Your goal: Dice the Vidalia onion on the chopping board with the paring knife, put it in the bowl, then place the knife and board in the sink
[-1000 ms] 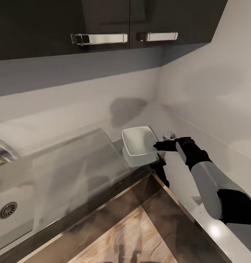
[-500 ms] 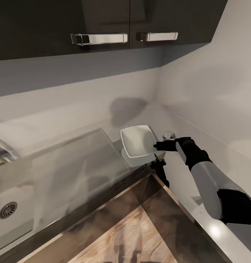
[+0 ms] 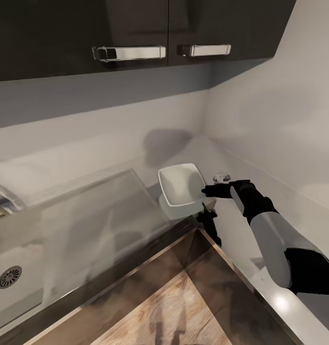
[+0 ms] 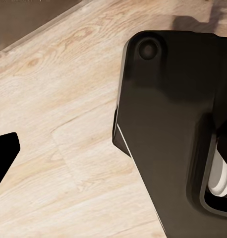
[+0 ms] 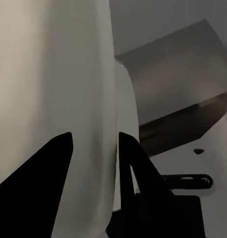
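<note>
Right gripper point(image 3: 206, 191) clamped on the white bowl's point(image 3: 181, 187) rim, bowl tilted centre-frame over the worktop point(image 3: 241, 172) edge; thin grip, apparently, could slip.

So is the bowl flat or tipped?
Tipped. The right gripper pinches the rim of the bowl, jaws either side, and its open side tilts toward the sink.
</note>
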